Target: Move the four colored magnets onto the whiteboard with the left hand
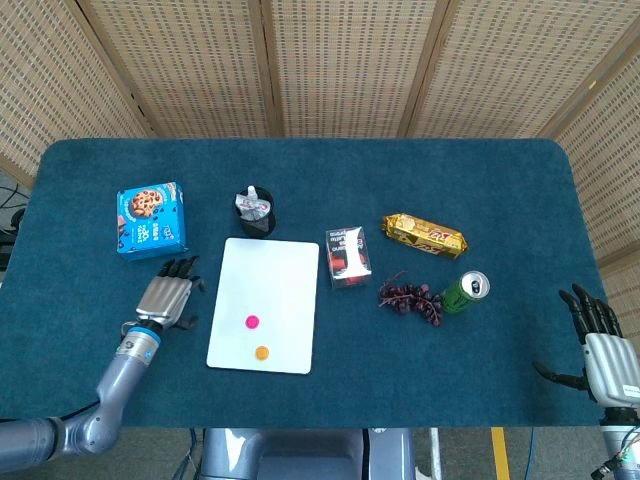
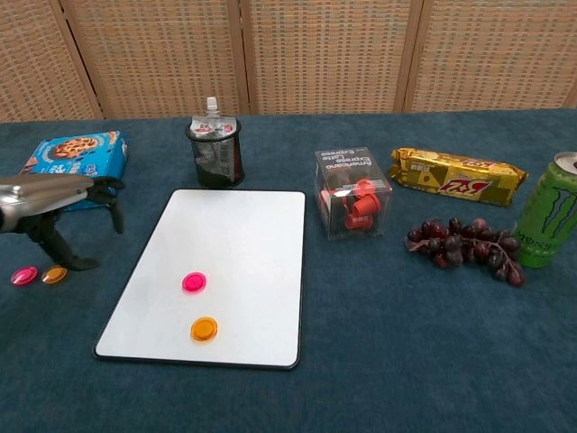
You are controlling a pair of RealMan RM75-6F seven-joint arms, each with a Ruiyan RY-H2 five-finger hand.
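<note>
1. The whiteboard (image 2: 236,271), just right of the left hand (image 2: 56,212), could get nudged by a careless sweep.
2. The left hand hangs empty, fingers spread, above two magnets (image 2: 39,274) on the cloth; closing there could catch both.
3. A pink magnet (image 2: 194,282) and an orange magnet (image 2: 205,328) on the board could be knocked off.

Two magnets (image 2: 199,307) lie on the whiteboard (image 2: 243,234); two more magnets (image 2: 38,275) sit off its 9 o'clock side.
</note>
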